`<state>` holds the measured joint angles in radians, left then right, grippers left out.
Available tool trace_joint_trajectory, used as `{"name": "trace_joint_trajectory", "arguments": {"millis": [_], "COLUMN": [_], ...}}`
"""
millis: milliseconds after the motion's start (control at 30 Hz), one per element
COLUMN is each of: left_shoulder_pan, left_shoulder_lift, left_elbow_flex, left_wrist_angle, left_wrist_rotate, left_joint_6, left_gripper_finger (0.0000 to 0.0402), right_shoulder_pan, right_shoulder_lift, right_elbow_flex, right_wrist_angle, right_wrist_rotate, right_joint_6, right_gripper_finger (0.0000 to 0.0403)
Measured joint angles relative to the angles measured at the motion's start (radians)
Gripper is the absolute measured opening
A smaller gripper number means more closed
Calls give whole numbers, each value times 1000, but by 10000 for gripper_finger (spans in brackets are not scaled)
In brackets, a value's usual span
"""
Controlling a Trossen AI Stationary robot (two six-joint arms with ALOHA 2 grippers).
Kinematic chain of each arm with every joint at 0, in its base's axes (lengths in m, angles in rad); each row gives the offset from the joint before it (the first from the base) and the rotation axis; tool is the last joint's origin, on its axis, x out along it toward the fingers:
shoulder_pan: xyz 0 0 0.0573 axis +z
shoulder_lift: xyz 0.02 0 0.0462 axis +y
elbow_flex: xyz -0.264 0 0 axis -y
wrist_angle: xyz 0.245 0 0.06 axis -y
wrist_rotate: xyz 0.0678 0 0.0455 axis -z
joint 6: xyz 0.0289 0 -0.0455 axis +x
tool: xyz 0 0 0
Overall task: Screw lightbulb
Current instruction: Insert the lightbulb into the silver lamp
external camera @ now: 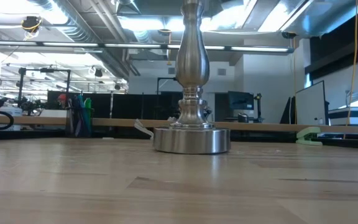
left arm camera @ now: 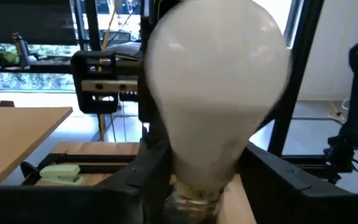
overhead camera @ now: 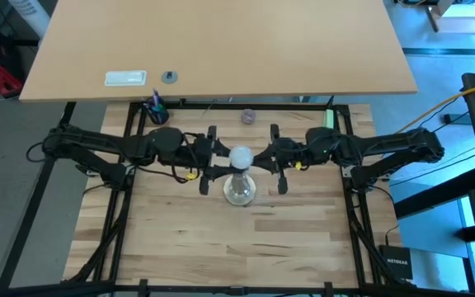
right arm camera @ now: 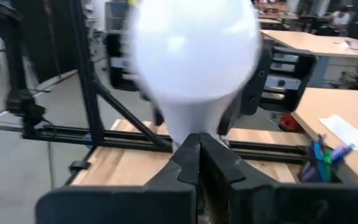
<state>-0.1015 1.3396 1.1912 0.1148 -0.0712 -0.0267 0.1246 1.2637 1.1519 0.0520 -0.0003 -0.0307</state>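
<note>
1. Two grippers, high view: we log the left gripper [overhead camera: 218,161] and right gripper [overhead camera: 264,159] flanking the lightbulb [overhead camera: 240,157], equally near, above the stand [overhead camera: 239,191]
2. Low view: stand base only
3. Left wrist: fingers apart, straddling the upright bulb's neck; grip uncertain
4. Right wrist: fingers closed together just below the bulb, empty
</note>
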Motion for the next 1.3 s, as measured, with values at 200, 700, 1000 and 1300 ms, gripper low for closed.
{"name": "trace_joint_trajectory", "arguments": {"millis": [200, 700, 1000, 1300], "left_shoulder_pan": [1, 27, -15, -96], "left_shoulder_lift": [6, -94, -255, -207], "left_elbow_flex": [0, 0, -6, -121], "left_wrist_angle": [-10, -257, -562, -797], "left_wrist_rotate": [-4, -52, -68, -77], "left_joint_6": [0, -19, -159, -438], "left_gripper_finger": [216, 172, 168, 168], "right_shoulder_pan": [0, 5, 122, 237], "right_shoulder_lift": [10, -62, -178, -149], "right_elbow_flex": [-2, 90, 73, -207], "right_wrist_angle": [7, -435, -752, -547], "right_wrist_rotate": [9, 185, 180, 234], "right_joint_6": [-2, -1, 154, 260], "right_gripper_finger": [4, 9, 5, 8]}}
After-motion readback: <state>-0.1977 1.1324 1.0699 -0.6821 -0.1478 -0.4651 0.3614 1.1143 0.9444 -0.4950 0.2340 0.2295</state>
